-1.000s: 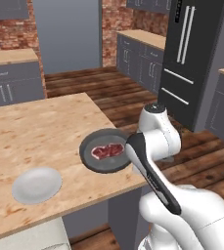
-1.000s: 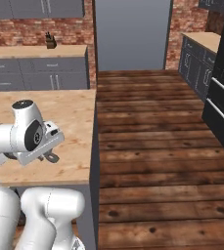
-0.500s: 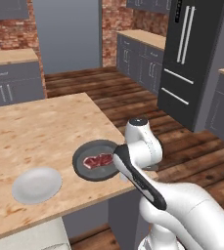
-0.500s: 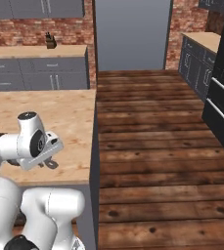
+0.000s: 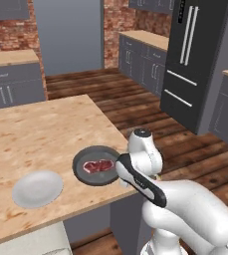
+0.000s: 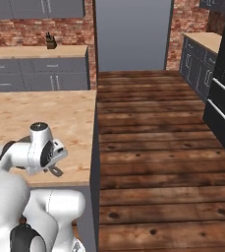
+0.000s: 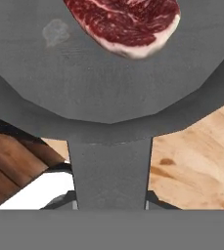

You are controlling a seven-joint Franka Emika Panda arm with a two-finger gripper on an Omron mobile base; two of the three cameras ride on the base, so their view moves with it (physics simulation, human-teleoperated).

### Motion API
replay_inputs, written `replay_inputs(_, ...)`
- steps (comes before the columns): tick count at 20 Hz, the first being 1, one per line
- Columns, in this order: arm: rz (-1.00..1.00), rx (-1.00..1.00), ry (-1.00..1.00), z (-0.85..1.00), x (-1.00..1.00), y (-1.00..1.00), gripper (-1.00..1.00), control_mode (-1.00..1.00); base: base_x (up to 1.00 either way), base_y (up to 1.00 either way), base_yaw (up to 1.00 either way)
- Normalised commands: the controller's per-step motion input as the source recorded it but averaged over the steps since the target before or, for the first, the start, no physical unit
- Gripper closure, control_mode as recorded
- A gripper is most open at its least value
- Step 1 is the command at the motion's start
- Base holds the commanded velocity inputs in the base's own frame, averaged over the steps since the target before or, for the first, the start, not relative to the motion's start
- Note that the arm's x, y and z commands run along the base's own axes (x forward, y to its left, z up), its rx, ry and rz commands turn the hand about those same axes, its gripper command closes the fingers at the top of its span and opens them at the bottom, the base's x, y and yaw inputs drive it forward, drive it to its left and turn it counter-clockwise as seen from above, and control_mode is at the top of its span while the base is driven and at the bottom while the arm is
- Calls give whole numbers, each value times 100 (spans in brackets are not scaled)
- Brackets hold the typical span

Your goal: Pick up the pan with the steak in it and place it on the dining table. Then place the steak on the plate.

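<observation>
Gripping the long dark handle of the pan (image 5: pixel 96 165), the robot's fingers (image 7: pixel 111 207) are clamped narrowly on either side of it, their small dark tips just visible at the handle's edges in the hand view. In the left base view the pan is over the near right corner of the dining table (image 5: pixel 41 134), close to the tabletop's edge; whether it rests on the wood or hangs just above it cannot be told. The steak (image 5: pixel 98 166), red with a pale rim of fat, lies flat inside the pan, a little off centre; the hand view shows it toward the far side of the dark grey pan floor, with light wood grain and a strip of dark plank floor beneath the rim. The plate (image 5: pixel 38 188), pale and round, sits on the tabletop just beside the pan, to its left and slightly nearer the camera, the two not touching. In the right base view the white arm (image 6: pixel 41 150) bends low over the same corner of the tabletop. Grey cabinets, brick walls and a dark refrigerator (image 5: pixel 195 60) frame the kitchen behind.
</observation>
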Motion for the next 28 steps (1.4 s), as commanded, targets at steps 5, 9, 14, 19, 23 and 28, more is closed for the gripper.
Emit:
replay_inputs(5,0,7,9,-25,58,18,100,-100,0,0,0)
replay_inputs(9,-3,1,7,-18,35,27,100,-100,0,0,0)
replay_inputs(14,0,-1,0,-1,0,1,100,-100,0,0,0)
replay_inputs(19,0,-2,0,-27,3,2,100,-100,0,0,0)
replay_inputs(23,0,0,0,-36,0,1,100,-100,0,0,0)
replay_inputs(28,0,0,-2,-32,5,3,100,-100,0,0,0)
